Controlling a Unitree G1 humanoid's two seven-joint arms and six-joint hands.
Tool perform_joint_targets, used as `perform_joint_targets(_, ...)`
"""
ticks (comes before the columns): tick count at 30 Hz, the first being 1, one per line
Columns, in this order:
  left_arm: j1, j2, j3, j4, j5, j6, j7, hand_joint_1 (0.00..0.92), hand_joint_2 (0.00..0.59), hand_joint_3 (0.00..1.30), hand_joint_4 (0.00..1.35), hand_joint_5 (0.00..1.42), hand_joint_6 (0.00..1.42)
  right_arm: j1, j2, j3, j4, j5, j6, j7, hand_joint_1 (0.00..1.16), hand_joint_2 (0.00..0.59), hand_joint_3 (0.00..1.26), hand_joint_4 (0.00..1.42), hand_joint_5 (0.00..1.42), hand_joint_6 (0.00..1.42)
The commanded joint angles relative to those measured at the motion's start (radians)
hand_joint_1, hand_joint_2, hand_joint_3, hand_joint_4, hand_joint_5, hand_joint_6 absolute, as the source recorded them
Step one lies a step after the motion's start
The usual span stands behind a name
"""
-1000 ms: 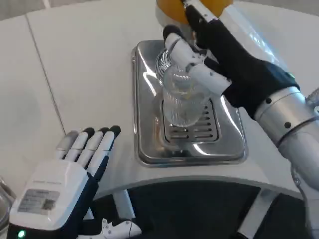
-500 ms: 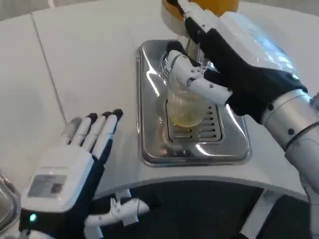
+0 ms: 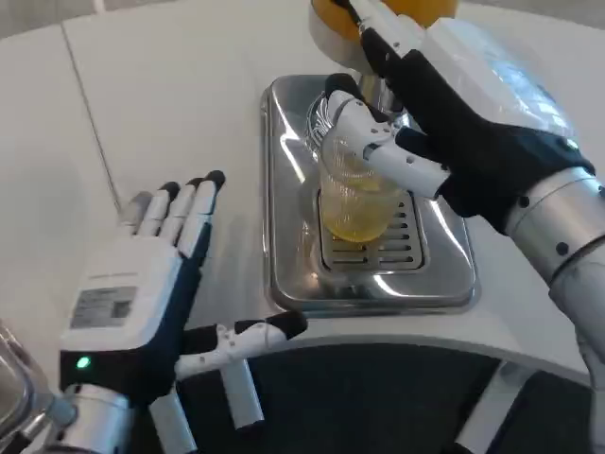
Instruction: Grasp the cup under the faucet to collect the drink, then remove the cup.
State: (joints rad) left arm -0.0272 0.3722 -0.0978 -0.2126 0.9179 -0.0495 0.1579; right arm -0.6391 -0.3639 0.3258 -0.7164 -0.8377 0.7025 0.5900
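A clear ribbed cup (image 3: 357, 203) stands on the slotted grate of the steel drip tray (image 3: 284, 236), under the faucet of the orange dispenser (image 3: 333, 21). Yellow drink fills its lower part. My right hand (image 3: 444, 123) is at the faucet above the cup, its white fingers reaching to the dispenser. My left hand (image 3: 142, 284) is held open over the white table left of the tray, fingers spread and pointing away from me, thumb stretched toward the tray's near left corner.
The drip tray sits close to the table's curved front edge (image 3: 378, 336). A metal object (image 3: 14, 397) shows at the bottom left corner. Bare white table (image 3: 161, 104) stretches to the left and back.
Yellow drink has risen in the cup, which was nearly clear a second ago. My left hand has moved forward and its thumb now sticks out to the right. The right hand stays at the faucet.
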Motion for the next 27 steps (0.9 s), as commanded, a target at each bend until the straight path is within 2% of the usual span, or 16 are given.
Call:
perform_joint_targets(1,-0.022,-0.01,-0.021,0.021,0.006,0.015,0.017,0.004,0.029,0.0,0.0,0.0,0.0,0.036,0.008,-0.001,0.001,-0.005,-0.009,0.022,0.0,0.586,0.0,0.0,0.0,0.0)
perform_joint_targets(10,-0.057,-0.013,-0.044,0.049,0.002,0.033,0.024,0.007,0.032,0.0,0.0,0.0,0.0,0.047,0.018,-0.019,0.004,-0.009,-0.016,0.022,0.0,0.586,0.0,0.0,0.0,0.0)
perform_joint_targets(15,-0.074,-0.015,-0.056,0.066,-0.001,0.037,0.026,0.007,0.033,0.0,0.0,0.0,0.0,0.087,0.036,-0.045,-0.019,-0.017,-0.03,-0.009,0.0,0.586,0.0,0.0,0.0,0.0)
perform_joint_targets(20,-0.087,-0.014,-0.073,0.074,0.003,0.034,0.03,0.007,0.033,0.0,0.0,0.0,0.0,0.246,0.128,-0.068,-0.096,-0.086,-0.055,-0.167,0.0,0.586,0.0,0.0,0.0,0.0)
perform_joint_targets(23,-0.089,-0.01,-0.077,0.079,-0.001,0.033,0.035,0.007,0.033,0.0,0.0,0.0,0.0,0.35,0.209,-0.087,-0.123,-0.07,-0.074,-0.266,0.0,0.586,0.0,0.0,0.0,0.0)
perform_joint_targets(27,-0.092,-0.004,-0.081,0.086,-0.004,0.026,0.045,0.007,0.033,0.0,0.0,0.0,0.0,0.428,0.277,-0.102,-0.138,-0.052,-0.103,-0.329,0.0,0.586,0.0,0.0,0.0,0.0)
